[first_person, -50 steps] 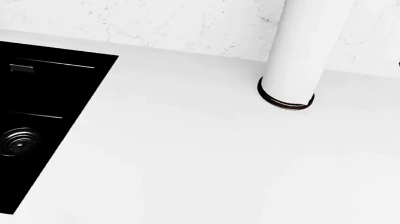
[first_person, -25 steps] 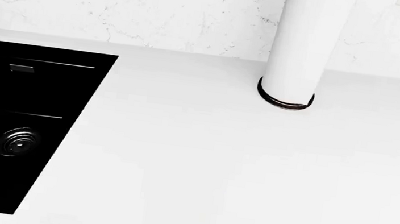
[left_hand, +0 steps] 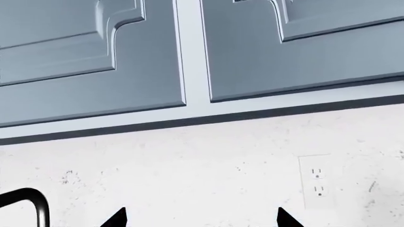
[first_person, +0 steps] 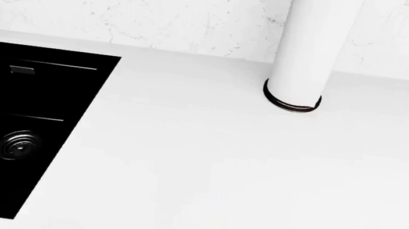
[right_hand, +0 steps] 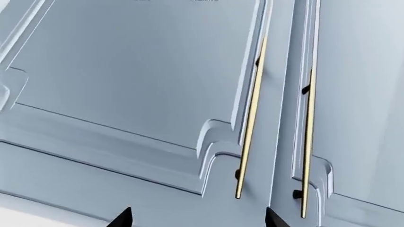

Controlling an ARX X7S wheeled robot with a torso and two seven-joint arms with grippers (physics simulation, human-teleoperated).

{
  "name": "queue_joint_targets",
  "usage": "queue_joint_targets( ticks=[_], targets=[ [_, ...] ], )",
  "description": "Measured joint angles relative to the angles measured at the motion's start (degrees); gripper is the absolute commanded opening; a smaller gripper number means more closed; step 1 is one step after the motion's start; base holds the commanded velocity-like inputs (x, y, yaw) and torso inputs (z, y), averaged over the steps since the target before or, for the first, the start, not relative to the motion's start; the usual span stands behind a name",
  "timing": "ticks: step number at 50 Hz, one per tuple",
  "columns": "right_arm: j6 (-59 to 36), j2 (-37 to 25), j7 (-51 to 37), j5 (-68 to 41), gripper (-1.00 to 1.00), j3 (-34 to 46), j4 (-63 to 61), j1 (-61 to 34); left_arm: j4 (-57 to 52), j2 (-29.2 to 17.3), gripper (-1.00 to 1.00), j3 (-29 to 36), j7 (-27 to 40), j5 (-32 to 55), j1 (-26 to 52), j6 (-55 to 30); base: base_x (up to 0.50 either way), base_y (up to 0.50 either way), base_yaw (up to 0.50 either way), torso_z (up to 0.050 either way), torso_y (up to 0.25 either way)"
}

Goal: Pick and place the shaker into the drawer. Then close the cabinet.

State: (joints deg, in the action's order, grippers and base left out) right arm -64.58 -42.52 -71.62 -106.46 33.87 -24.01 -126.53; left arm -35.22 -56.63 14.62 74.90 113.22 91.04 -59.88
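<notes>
A black sink (first_person: 8, 125) sits at the left of a white counter (first_person: 220, 181); a white cylinder with a dark base ring (first_person: 306, 51), perhaps a paper towel roll, stands right of centre. The right arm, seen at the top right corner a second ago, has lifted out of the head view. Both wrist cameras face blue wall cupboards (left_hand: 126, 52). Left gripper (left_hand: 202, 220) and right gripper (right_hand: 197, 218) show spread fingertips, holding nothing. Shaker and drawer are nowhere visible.

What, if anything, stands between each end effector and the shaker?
That cannot be judged: no recognisable shaker or drawer shows. The left end effector faces the backsplash below wall cabinets, the right end effector faces cabinet doors with gold handles. The head view shows only the counter, sink and a tall white cylinder.
</notes>
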Motion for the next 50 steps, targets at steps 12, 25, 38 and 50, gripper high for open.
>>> queue_joint_targets(
  ticks=[12, 25, 38, 50],
  targets=[
    [2.0, 2.5, 4.2, 5.2, 1.0, -0.3, 2.9, 2.8, -0.3, -0.6, 1.0, -0.4, -0.7, -0.9, -1.5, 0.5, 0.0, 0.0, 0.0, 0.0, 0.0],
    [4.0, 2.5, 8.2, 10.7, 1.0, -0.2, 5.0, 7.2, -0.7, -0.9, 1.0, -0.7, -1.3, -1.7, -2.9, 0.9, 0.0, 0.0, 0.0, 0.0, 0.0],
    [5.7, 2.1, 11.8, 15.4, 1.0, 0.1, 7.4, 10.1, -0.9, -1.1, 1.0, -0.5, -1.4, -2.0, -3.4, 1.2, 0.0, 0.0, 0.0, 0.0, 0.0],
    [7.4, 3.8, 16.6, 20.8, 1.0, 1.5, 12.6, 10.5, -1.2, -1.0, 1.0, -0.4, -1.7, -2.7, -4.2, 1.5, 0.0, 0.0, 0.0, 0.0, 0.0]
  ],
)
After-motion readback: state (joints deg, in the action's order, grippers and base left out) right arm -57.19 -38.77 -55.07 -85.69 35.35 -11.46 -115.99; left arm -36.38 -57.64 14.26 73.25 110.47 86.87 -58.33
